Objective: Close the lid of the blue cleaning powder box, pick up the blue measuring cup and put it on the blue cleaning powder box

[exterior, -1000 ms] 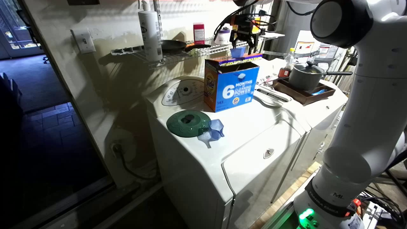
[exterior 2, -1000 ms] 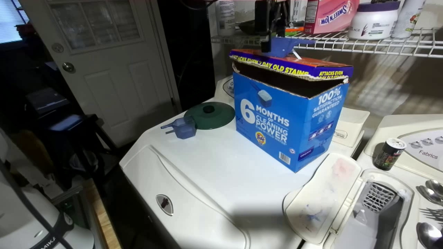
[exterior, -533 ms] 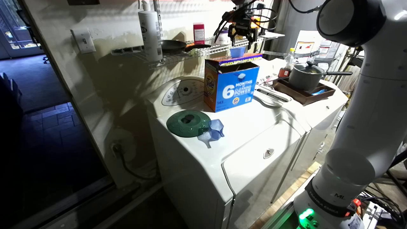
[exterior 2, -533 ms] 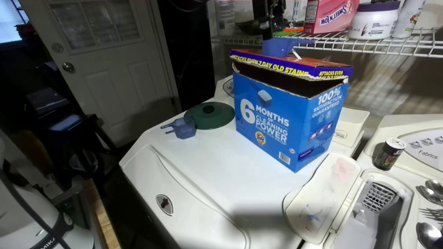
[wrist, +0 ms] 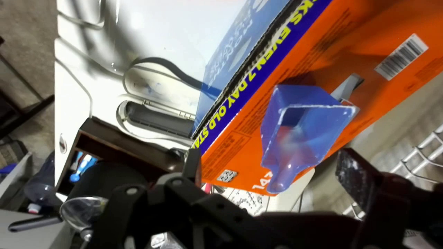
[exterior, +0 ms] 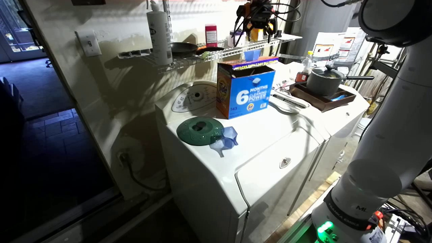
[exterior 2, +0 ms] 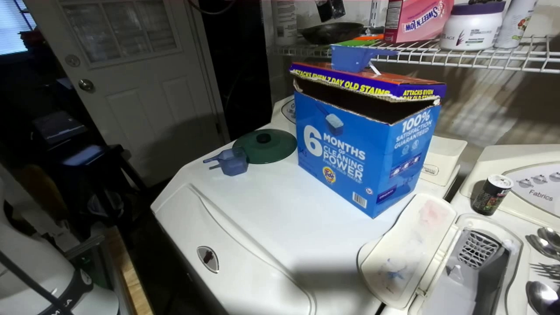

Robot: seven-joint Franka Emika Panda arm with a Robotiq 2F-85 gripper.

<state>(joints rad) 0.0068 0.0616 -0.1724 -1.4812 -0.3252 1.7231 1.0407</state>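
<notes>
Above the back of the white counter (exterior 2: 271,223) runs a wire shelf (exterior 2: 455,59), and on the counter stands the blue box (exterior 2: 358,153), its lid (wrist: 328,65) down but with a dark gap along the front, so I'd call it not fully closed. The claw (wrist: 270,164) is spread wide above, holding nothing; the step in hand looks like clearing it away. Best to lift straight up, jaws apart, minding the shelf, since a sideways nudge could topple the blue cup (wrist: 301,131), which sits upright on the lid. Any press on the gap should be gentle and away from that cup. Counted: one blue box, one brown tray (exterior: 308,100), one pot (exterior: 322,82) in it, one green pot lid (exterior 2: 275,146), and at least two blue cups, the second cup (exterior 2: 235,162) beside the pot lid (whether a twin overlaps it or merely its shadow, I cannot tell).
</notes>
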